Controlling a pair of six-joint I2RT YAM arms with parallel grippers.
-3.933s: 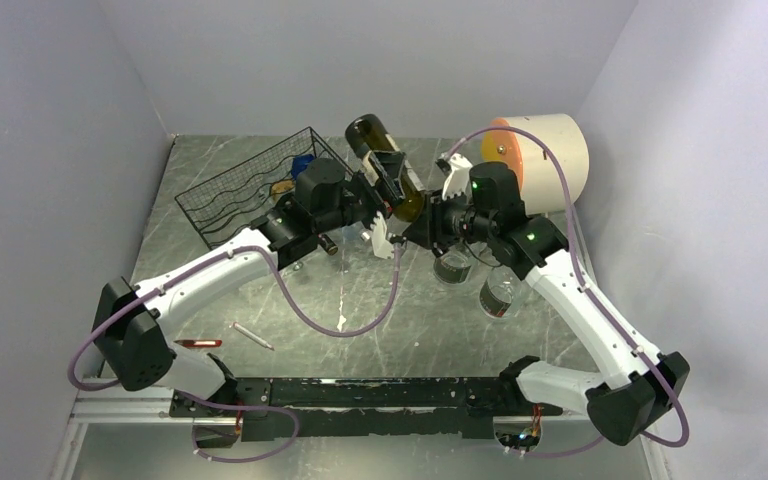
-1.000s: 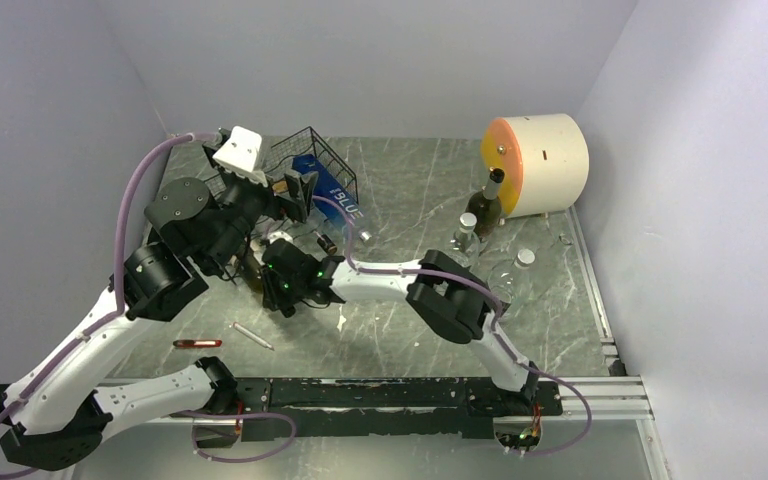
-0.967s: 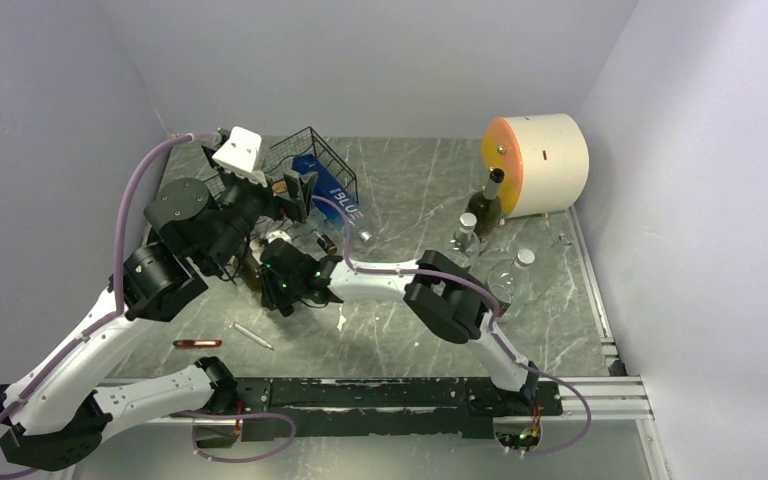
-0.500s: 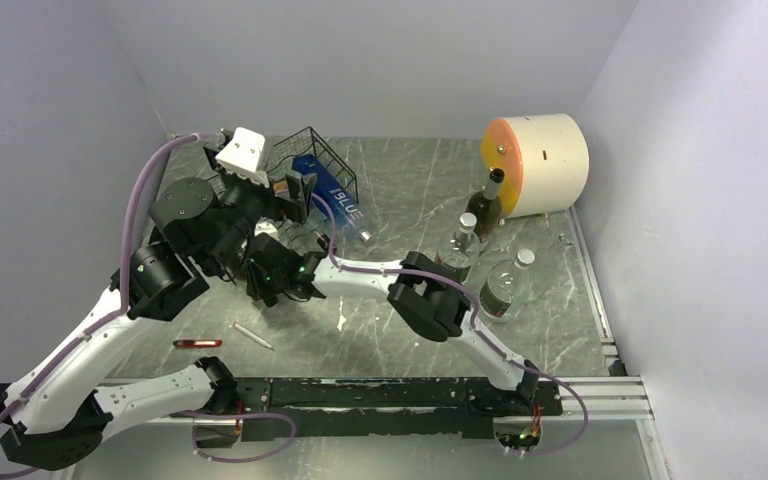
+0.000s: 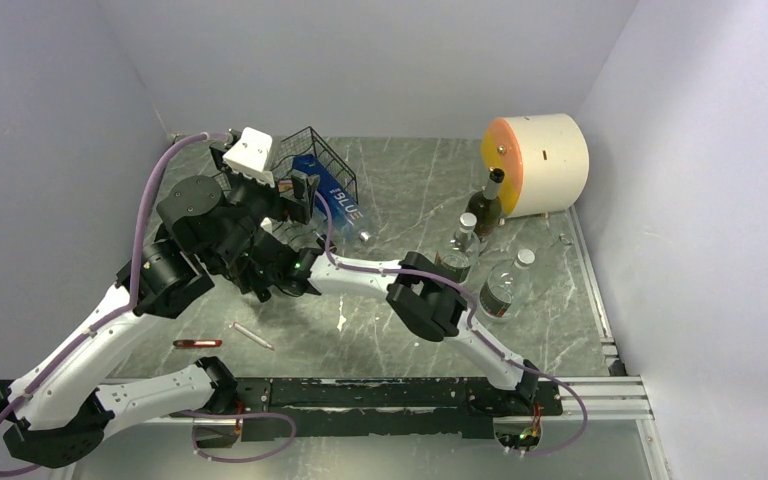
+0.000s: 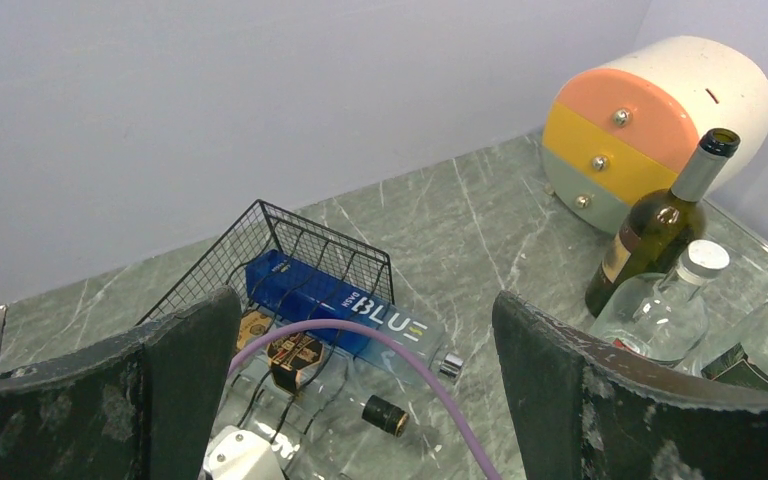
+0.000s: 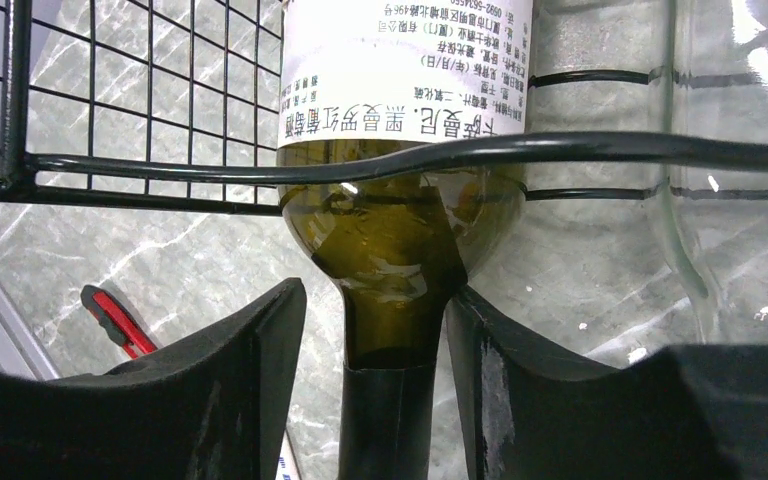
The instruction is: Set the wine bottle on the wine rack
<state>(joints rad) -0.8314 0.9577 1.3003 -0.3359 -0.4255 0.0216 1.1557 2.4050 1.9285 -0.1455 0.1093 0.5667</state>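
My right gripper (image 7: 375, 295) has its fingers (image 7: 210, 390) on both sides of the bottle neck at the bottom centre of the wrist view. They are a little spread: I see floor between the left one and the glass, and a thin gap at the other, so I judge the grip is loose or just let go. The wine bottle (image 7: 400, 100) lies with its body inside the rack (image 7: 210, 165). One rod crosses its shoulder, its white label is toward the top of the frame, and only the neck sticks out to me. My left gripper (image 6: 365, 300) is wide apart, holds nothing and hangs above the rack, looking across the table over a blue bottle (image 6: 330, 305) that lies in the mesh. In the top view the left arm hides the wine bottle. About four seconds ago both arms held the bottle in the air at the upper centre. One second ago the right arm already reached over to the left. Since then it has moved only a little further left under the left arm, and the bottle is in the rack. I think the placing is nearly done, and what remains is to draw the fingers back without dragging the neck.
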